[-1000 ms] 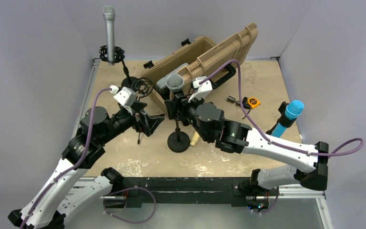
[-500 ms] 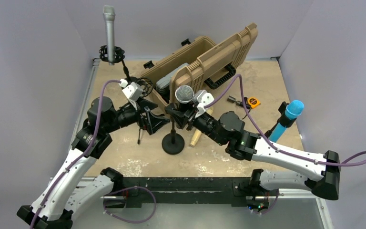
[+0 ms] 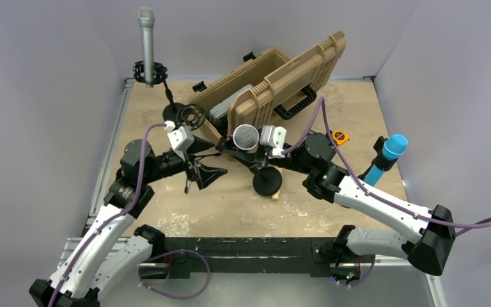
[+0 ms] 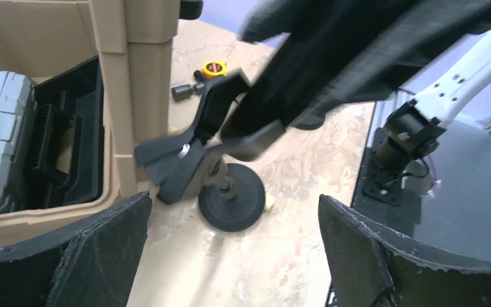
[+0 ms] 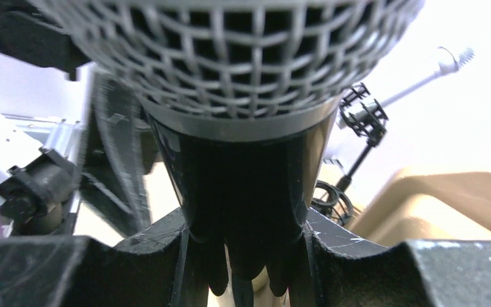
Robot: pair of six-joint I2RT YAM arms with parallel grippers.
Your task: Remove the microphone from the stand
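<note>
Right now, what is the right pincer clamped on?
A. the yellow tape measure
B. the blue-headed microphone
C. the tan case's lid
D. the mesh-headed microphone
D: in the right wrist view the right pincer presses on both sides of the black body of the mesh-headed microphone, just below its wire head.

Right wrist cam is basically all microphone (image 5: 236,121). The blurry silver mesh head fills the top, and the black body tapers down into the right gripper (image 5: 246,268), pinched snug between both black fingers (image 5: 128,262). Behind it on the right there's a black shock mount (image 5: 366,118) on a thin tilted rod, with a blurred tan case (image 5: 451,204) lower right. Part of a black-and-white arm (image 5: 32,185) sits on the left.
</note>
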